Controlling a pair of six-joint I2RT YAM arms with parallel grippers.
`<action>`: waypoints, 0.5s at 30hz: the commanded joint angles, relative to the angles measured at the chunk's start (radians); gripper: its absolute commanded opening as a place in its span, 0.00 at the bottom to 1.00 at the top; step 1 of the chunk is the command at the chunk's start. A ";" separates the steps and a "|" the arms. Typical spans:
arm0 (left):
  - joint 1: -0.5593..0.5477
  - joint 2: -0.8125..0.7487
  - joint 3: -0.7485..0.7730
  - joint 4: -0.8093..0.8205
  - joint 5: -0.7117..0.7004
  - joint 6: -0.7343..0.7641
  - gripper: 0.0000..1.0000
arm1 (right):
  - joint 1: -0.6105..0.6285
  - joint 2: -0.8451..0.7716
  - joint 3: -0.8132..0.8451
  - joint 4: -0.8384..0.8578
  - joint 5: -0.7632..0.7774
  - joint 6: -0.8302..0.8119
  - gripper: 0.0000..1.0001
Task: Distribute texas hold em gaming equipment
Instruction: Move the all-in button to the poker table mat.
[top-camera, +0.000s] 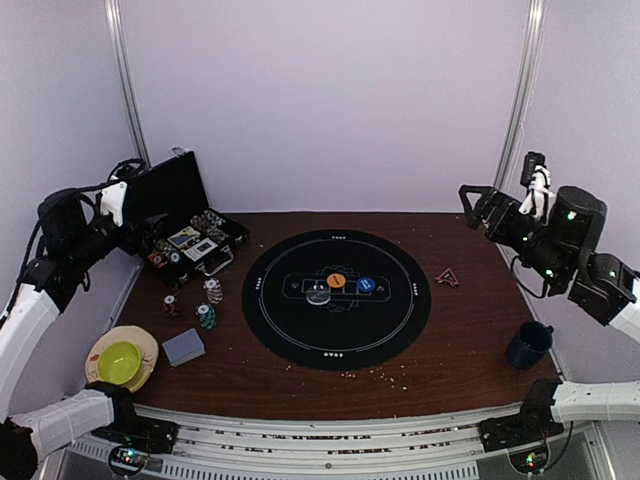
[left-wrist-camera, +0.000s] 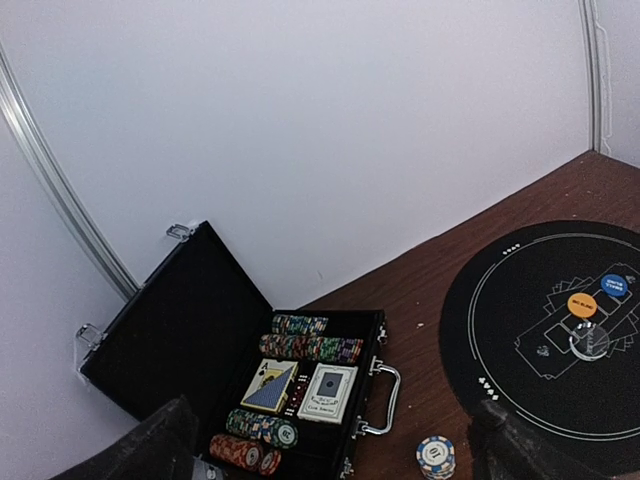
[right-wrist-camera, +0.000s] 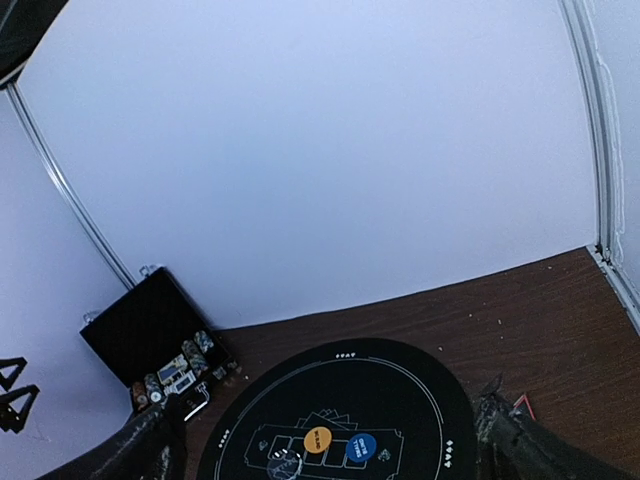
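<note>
- At the 9 o'clock edge of the round black mat (top-camera: 300, 330), in the top view, three chip stacks (top-camera: 210, 302) stand on the table (top-camera: 450, 330). The card deck (top-camera: 183, 347) lies just past them, toward 7 o'clock.
- The left gripper (top-camera: 118, 205) hangs high over the open black case (top-camera: 190, 240), its jaws spread wide and holding nothing.
- From that gripper the chip stacks lie toward 4 o'clock and lower down, and the deck lies toward 5 o'clock.
- The deck's long axis runs roughly from 8 o'clock to 2 o'clock, so I judge that a grasp across its short sides calls for a wrist turn first.
- The right gripper (top-camera: 478, 208) is also wide open and empty, raised off the mat's 2 o'clock side, well apart from the chips and deck.
- The three button discs (top-camera: 340, 286) sit near the mat's centre, about midway between the two arms.
- The left arm is clearly nearer the chips and cards, so the next reach is probably its own. The discs could go to either arm.
</note>
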 joint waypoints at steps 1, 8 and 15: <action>0.009 -0.007 -0.013 0.073 0.053 -0.031 0.98 | 0.007 -0.109 -0.062 0.053 0.086 0.041 1.00; 0.009 0.090 0.015 0.005 0.067 0.028 0.98 | 0.007 -0.044 -0.053 0.039 -0.001 -0.036 1.00; 0.009 0.148 -0.005 0.002 0.078 0.085 0.98 | 0.019 0.146 -0.017 0.008 -0.047 -0.047 1.00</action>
